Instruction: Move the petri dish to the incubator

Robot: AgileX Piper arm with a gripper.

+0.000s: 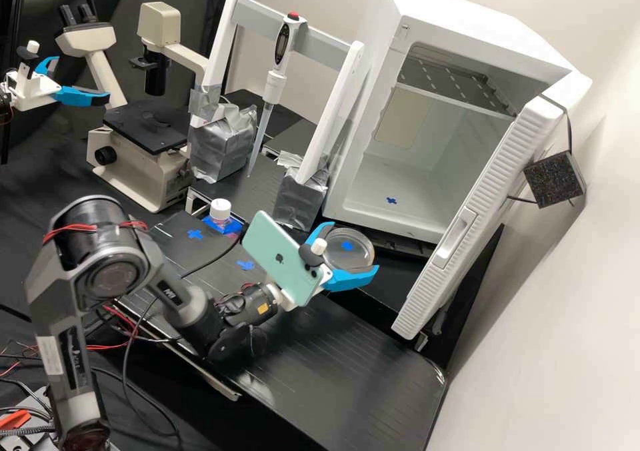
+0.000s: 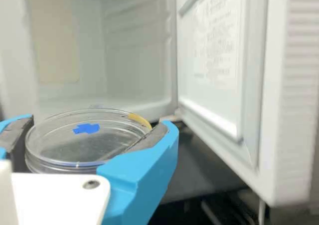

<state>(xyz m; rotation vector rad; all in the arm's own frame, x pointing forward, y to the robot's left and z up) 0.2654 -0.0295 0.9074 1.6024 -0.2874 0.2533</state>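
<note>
The gripper [image 1: 355, 246] holds the round petri dish [image 2: 89, 145] by its sides, just outside the white, open incubator [image 1: 460, 24]. The dish is see-through, with a blue cross [image 2: 86, 128] and a yellow bit on its rim. It sits nearly flat, face up. Inside the incubator are a rack [image 1: 453, 81] and a blue mark [image 1: 391, 200].

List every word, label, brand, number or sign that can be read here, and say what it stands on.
No text here is legible enough to quote.
Incubator door, inner side: print, too blurred.
Pipette, display: too small.
Arm: lettering, too small.
Phone: a logo, no legible words.
Petri dish: blue mark, not lettering.
</note>
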